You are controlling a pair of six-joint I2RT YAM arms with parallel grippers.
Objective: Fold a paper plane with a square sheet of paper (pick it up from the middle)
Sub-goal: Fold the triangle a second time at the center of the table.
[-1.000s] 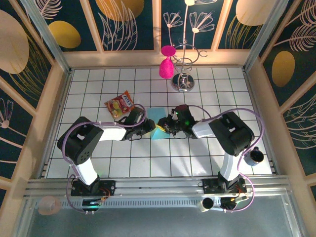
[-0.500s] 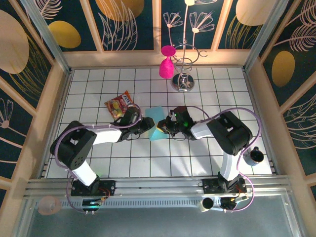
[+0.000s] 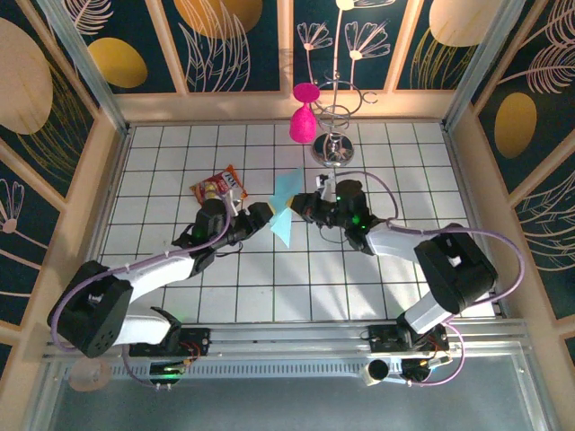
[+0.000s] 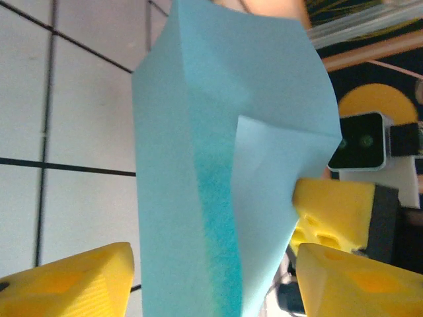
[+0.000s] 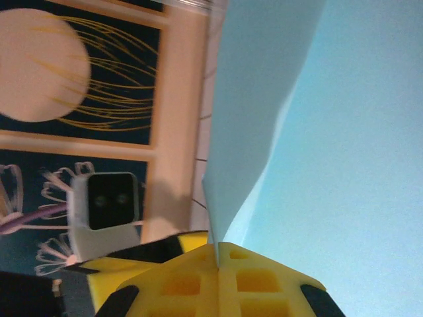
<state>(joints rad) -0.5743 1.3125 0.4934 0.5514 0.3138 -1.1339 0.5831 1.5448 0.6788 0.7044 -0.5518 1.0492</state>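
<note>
The light-blue sheet of paper (image 3: 286, 206), folded with a centre crease and pointed at its near end, hangs above the table between both grippers. My right gripper (image 3: 302, 206) is shut on the paper's edge; its yellow fingertips (image 5: 218, 274) pinch the sheet (image 5: 317, 132). My left gripper (image 3: 261, 214) stands open, a yellow finger (image 4: 66, 284) on each side of the folded paper (image 4: 192, 165), which runs down between them. The right gripper's yellow fingers (image 4: 334, 211) show at the paper's right edge in the left wrist view.
A red-and-yellow snack packet (image 3: 218, 187) lies on the tiles just behind the left gripper. A pink glass (image 3: 303, 121) and a metal wire stand (image 3: 334, 148) are at the back centre. Wooden walls (image 3: 99, 180) border the tiled table.
Both grippers have risen and lifted the paper off the tiles. The left gripper has opened; the right gripper has closed on the paper.
</note>
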